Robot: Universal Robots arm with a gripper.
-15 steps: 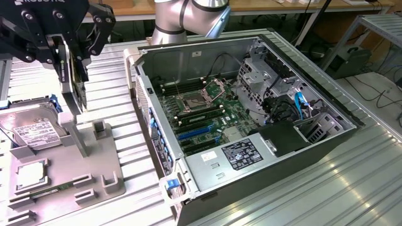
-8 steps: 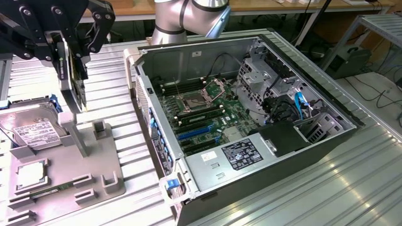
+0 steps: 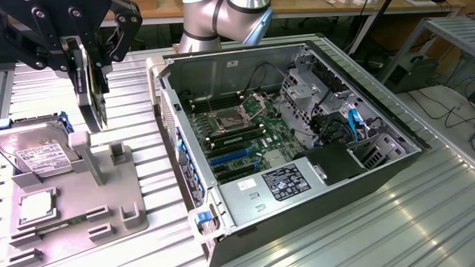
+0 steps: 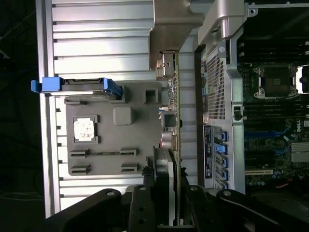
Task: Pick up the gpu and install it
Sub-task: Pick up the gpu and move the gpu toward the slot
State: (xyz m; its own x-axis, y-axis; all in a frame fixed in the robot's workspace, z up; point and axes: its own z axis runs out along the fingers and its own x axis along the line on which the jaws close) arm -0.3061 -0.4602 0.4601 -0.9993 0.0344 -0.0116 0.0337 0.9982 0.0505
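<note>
Above the gray tray (image 3: 111,192), beside the open computer case (image 3: 334,222), the hand (image 3: 90,53) grips the gpu (image 3: 93,103) upright.

Ribbed metal table (image 3: 415,222) carries a grey parts holder (image 3: 111,186) and open computer case (image 3: 215,69)

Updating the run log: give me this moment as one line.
gripper: shut on gpu | gpu: held on edge, above grey holder | location: beside open computer case | installed: no

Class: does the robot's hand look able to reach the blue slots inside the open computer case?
Probably yes: the hand holds the flat black circuit card in the air, the grey metal case lies open-sided, and nothing covers the blue slots.
</note>
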